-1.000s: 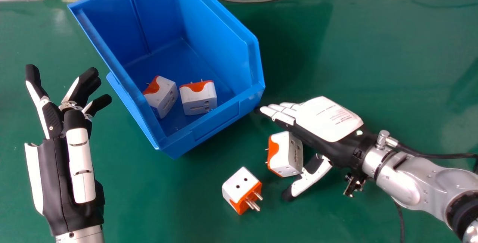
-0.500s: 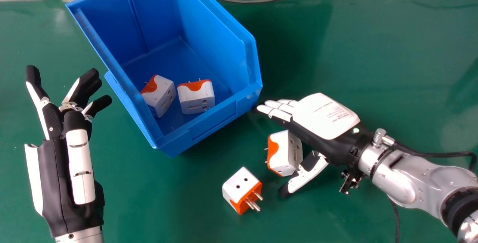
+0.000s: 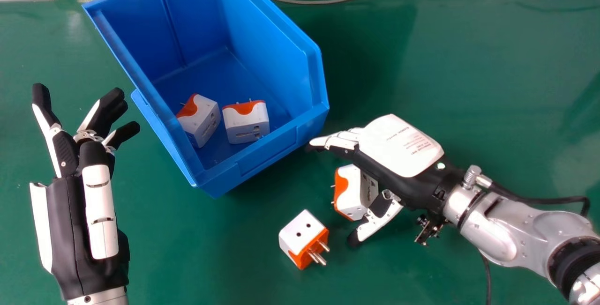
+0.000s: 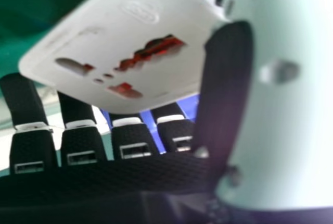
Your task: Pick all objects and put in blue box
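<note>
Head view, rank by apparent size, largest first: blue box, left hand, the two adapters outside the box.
1. Blue box
2. Left hand
3. Unsure: the lone adapter and the partly covered adapter by the right hand look alike.

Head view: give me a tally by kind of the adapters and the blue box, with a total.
Blue box: 1
Adapters: 4, two inside the box and two outside it
Total: 5
</note>
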Action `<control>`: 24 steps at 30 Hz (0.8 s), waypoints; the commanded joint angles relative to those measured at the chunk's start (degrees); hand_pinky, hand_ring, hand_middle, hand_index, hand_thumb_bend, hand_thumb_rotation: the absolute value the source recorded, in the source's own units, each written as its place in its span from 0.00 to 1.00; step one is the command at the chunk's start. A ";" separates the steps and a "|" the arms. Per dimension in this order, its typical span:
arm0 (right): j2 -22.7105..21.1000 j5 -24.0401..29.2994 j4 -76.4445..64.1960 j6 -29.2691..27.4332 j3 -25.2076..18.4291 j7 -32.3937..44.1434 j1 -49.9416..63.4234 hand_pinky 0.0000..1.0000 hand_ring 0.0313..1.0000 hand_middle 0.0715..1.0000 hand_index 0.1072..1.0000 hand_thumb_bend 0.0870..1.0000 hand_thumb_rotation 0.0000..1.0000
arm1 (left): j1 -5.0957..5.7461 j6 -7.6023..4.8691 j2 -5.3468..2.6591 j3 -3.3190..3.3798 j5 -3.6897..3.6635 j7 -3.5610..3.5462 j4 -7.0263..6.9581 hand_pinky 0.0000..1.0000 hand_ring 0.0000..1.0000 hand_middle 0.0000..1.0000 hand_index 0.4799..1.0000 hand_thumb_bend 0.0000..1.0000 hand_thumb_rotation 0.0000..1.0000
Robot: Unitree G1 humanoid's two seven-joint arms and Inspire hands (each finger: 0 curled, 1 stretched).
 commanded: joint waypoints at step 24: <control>-2.32 -0.49 -3.10 -2.24 -0.05 0.09 -2.25 0.36 0.39 0.43 0.44 0.48 0.00 | -0.65 -1.17 0.38 0.31 -0.12 -0.40 -0.06 0.78 0.85 0.84 0.64 0.49 0.92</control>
